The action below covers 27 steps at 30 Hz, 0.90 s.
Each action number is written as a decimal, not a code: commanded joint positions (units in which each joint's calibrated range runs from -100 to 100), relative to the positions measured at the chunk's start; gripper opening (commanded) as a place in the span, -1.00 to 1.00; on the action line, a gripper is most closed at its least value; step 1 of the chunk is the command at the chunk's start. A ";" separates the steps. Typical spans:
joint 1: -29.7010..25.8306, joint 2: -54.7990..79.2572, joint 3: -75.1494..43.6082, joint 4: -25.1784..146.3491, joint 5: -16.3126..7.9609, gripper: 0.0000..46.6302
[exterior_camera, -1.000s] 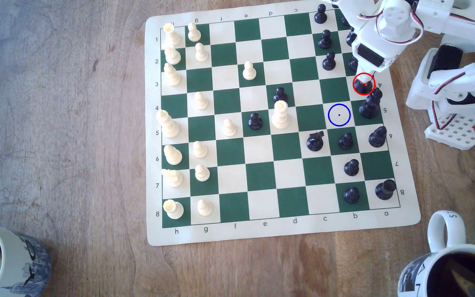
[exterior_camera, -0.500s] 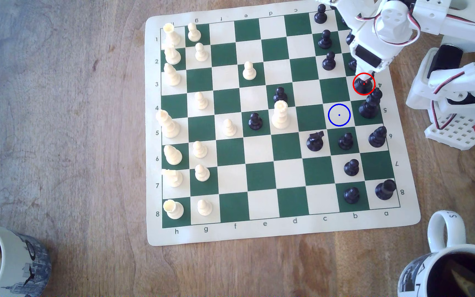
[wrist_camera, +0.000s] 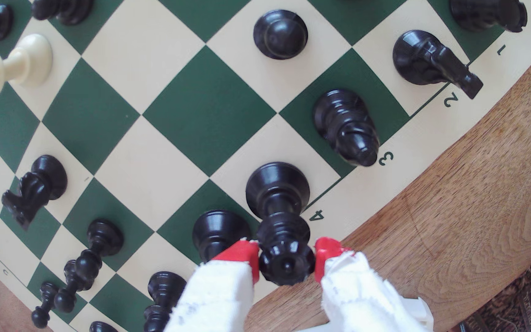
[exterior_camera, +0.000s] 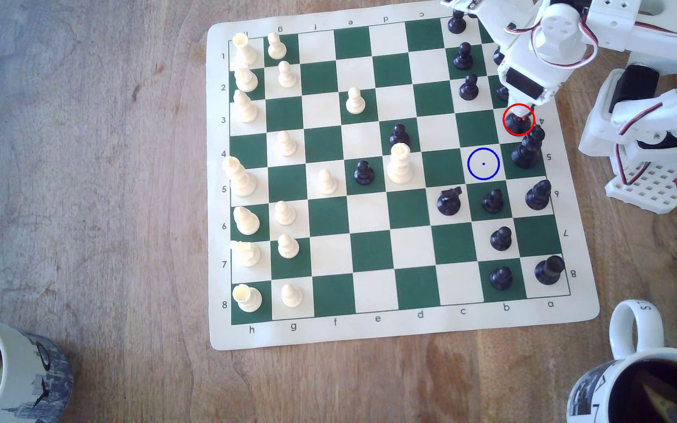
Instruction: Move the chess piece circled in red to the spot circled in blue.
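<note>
- While the arm hangs over the board's edge file, the gripper [wrist_camera: 287,259] has its two red-tipped, cloth-wrapped fingers [wrist_camera: 240,255] pressed against either side of the spiky crown of the chess piece [wrist_camera: 278,204], so the jaws are narrowed right onto it.
- Its round base looks flat on a cream square next to the printed "4", as far as I can tell. In the exterior view it sits inside the red ring [exterior_camera: 519,119], mostly hidden under the white gripper [exterior_camera: 520,106].
- Just beside it in the wrist view there's the black king [wrist_camera: 218,231] on the green square, nearly touching one finger.
- That taller black piece with a cross-like top [exterior_camera: 527,148] stands on the neighbouring square toward the "5".
- The spot [exterior_camera: 483,164] is a cream square with a blue ring and dot, diagonal from the held piece toward the exterior view's left, nothing on it.
- Further out: the green-and-cream board [exterior_camera: 373,252] lies on a wooden table [exterior_camera: 84,203], a mug of dark drink [exterior_camera: 646,382] at the exterior view's lower right, and another mug [exterior_camera: 11,374] lower left.
</note>
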<state>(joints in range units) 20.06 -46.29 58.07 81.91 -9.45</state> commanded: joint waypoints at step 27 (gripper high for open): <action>-12.51 -2.35 -19.81 7.44 0.15 -0.99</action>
<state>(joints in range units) 10.55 -46.29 40.26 91.24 -9.30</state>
